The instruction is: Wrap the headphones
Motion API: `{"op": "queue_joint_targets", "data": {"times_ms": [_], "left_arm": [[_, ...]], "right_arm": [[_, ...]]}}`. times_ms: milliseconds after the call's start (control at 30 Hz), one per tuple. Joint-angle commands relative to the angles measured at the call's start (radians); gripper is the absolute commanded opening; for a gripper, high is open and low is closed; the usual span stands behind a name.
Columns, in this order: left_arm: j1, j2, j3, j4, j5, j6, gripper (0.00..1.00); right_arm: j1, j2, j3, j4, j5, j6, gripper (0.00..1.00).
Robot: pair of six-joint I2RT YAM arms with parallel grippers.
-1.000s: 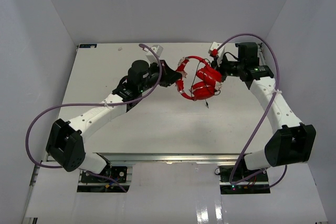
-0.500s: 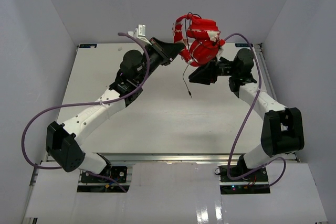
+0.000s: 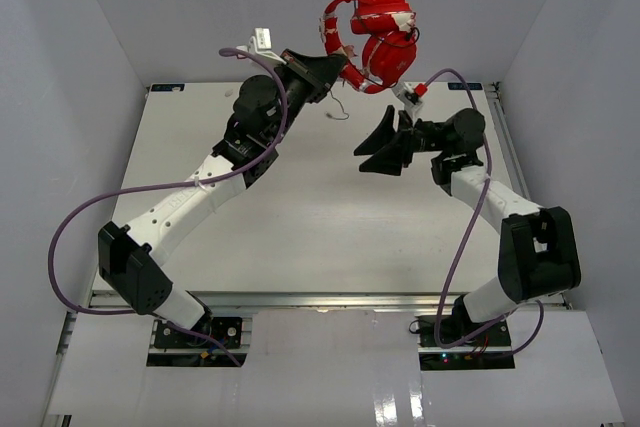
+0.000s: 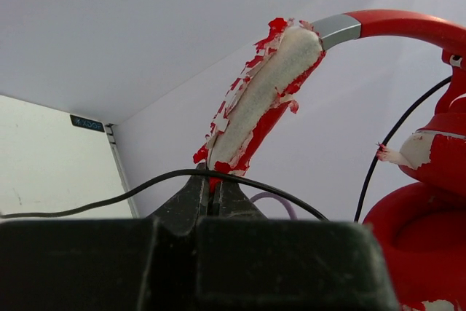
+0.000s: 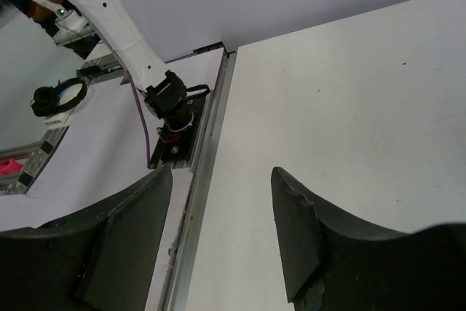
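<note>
Evidently the left end effector (image 4: 212, 193) pinches the headphones (image 4: 263, 96), partly cut off.

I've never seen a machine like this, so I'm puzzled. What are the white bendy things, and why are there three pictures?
They are two robot arms, bolted to a white table. Each arm ends in a gripper, which works like a two-finger hand. The big picture looks down from above. The other two pictures come from small cameras on each arm's wrist. The left gripper is pinching the worn headband of the red headphones and holds them up in the air. Their thin black cable hangs loose. The right gripper is open and holds nothing.
</note>
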Motion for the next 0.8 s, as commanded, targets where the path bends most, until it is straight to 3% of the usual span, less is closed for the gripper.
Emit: {"op": "queue_joint_targets", "data": {"times_ms": [0, 100, 133, 333, 567, 633, 767], "left_arm": [[-0.003, -0.044, 0.076, -0.008, -0.035, 0.023, 0.00], [-0.003, -0.042, 0.099, -0.067, -0.021, 0.059, 0.00], [-0.003, -0.039, 0.117, -0.095, -0.013, 0.063, 0.00], [-0.003, -0.042, 0.138, -0.190, 0.065, 0.037, 0.00], [-0.003, -0.055, 0.163, -0.318, 0.199, -0.008, 0.00], [-0.002, -0.065, 0.161, -0.340, 0.248, -0.018, 0.00], [-0.003, -0.091, 0.120, -0.354, 0.353, -0.057, 0.00]], "right_arm": [[-0.125, -0.116, 0.082, -0.437, 0.051, -0.327, 0.65], [-0.094, -0.149, 0.243, -1.108, 0.334, -1.104, 0.76], [-0.071, -0.155, 0.236, -1.114, 0.396, -1.120, 0.79], [0.004, -0.158, 0.070, -0.809, 0.443, -0.983, 0.96], [0.017, -0.080, -0.012, -0.509, 0.323, -0.771, 0.98], [0.016, -0.060, -0.055, -0.344, 0.277, -0.654, 0.98], [0.018, 0.001, -0.018, -0.212, 0.302, -0.549, 0.98]]}}
